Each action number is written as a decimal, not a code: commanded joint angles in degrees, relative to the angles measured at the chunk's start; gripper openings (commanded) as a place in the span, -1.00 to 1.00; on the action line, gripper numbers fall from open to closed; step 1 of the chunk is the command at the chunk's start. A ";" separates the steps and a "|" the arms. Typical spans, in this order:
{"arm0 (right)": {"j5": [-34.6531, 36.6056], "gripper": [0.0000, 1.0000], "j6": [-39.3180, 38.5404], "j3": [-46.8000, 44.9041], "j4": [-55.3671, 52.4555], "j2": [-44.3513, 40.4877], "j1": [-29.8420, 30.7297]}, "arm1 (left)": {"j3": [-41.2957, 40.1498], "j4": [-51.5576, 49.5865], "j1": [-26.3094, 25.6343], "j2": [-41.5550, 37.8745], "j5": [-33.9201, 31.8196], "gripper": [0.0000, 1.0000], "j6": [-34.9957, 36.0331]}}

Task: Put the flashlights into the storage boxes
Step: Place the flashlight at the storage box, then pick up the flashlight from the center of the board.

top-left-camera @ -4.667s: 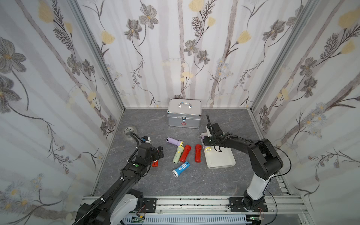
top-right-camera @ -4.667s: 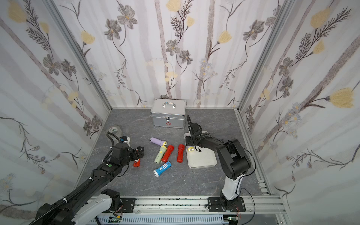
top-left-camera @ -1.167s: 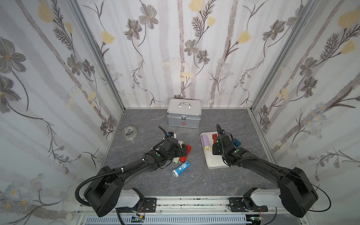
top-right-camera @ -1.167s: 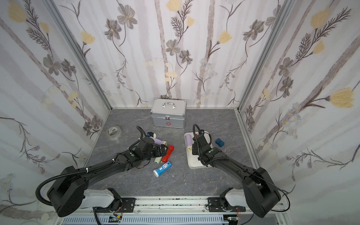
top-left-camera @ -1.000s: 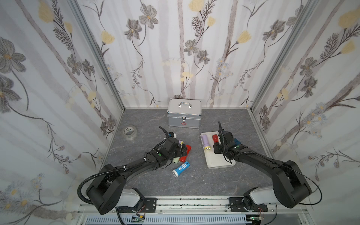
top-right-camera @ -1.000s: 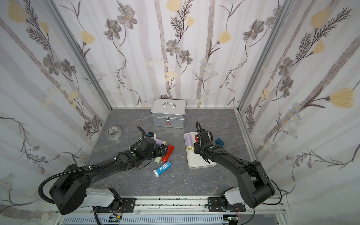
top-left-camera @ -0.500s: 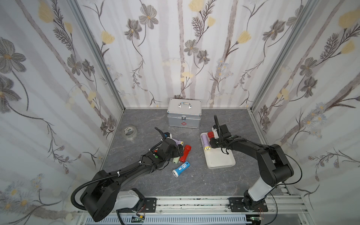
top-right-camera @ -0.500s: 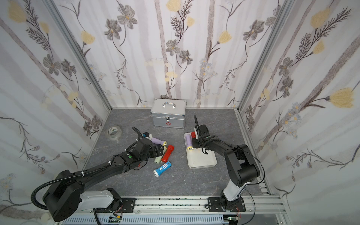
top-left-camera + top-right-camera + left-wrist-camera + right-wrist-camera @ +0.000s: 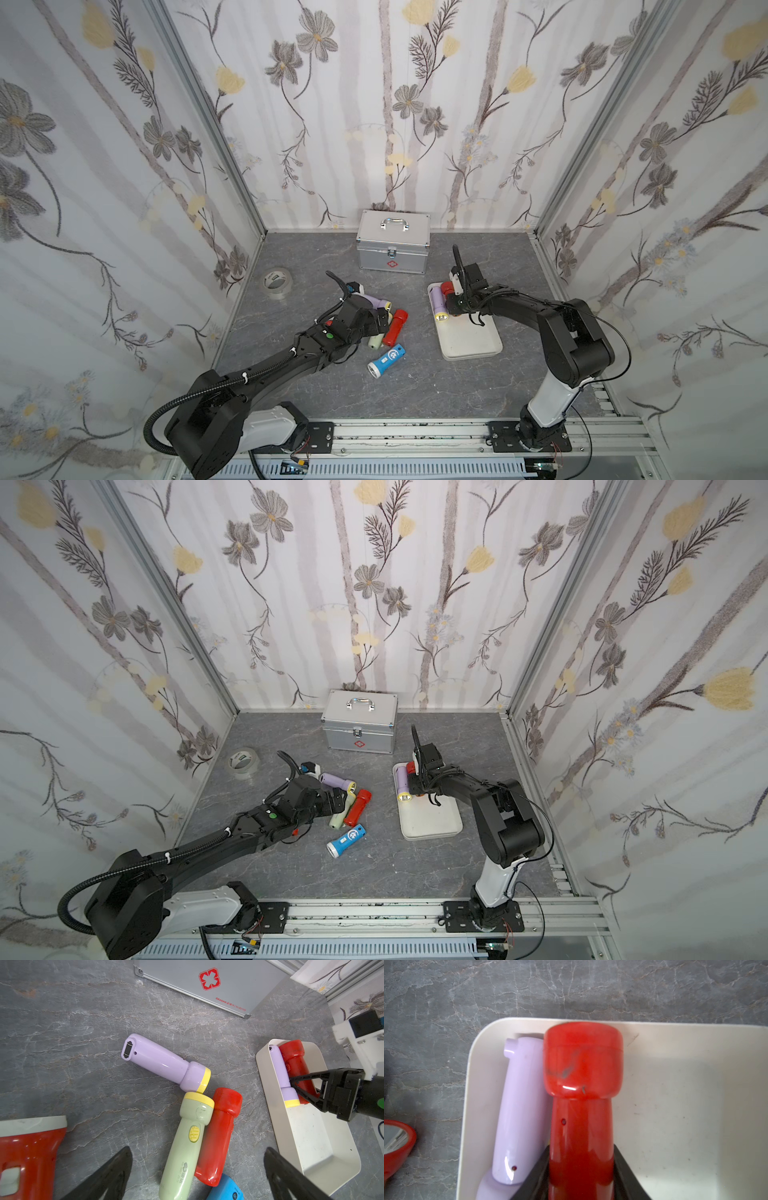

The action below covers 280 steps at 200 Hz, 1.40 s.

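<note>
Seating red flashlight point(image 9: 581, 1064) in tray point(image 9: 675, 1084) beside lilac flashlight point(image 9: 519, 1105): right gripper point(image 9: 581, 1153) around it, cannot tell if clamped; left gripper point(image 9: 197, 1150) released, green flashlight point(image 9: 182, 1159) beneath; five more on surface point(image 9: 83, 1022).

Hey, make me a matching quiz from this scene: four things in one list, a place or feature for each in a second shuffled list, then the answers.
Things
1. blue flashlight
2. pale green flashlight
3. tape roll
4. white tray

Places or features
A. holds a lilac flashlight and a red flashlight
B. sits near a side wall, apart from the rest
C. carries a round white logo
D. lies against another red flashlight

Pairs: 1-C, 2-D, 3-B, 4-A
</note>
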 commanded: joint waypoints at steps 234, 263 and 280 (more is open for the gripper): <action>11.95 0.32 91.51 -15.99 18.09 -23.26 39.02 | -5.68 -14.11 9.62 -8.12 -0.08 1.00 -0.85; 4.35 0.32 98.74 -12.74 19.26 -14.64 41.55 | -6.09 -13.95 10.00 -8.95 0.88 1.00 -1.52; 3.17 0.34 100.72 -11.02 17.87 -11.79 42.78 | -6.06 -14.11 10.17 -9.09 1.30 1.00 -1.56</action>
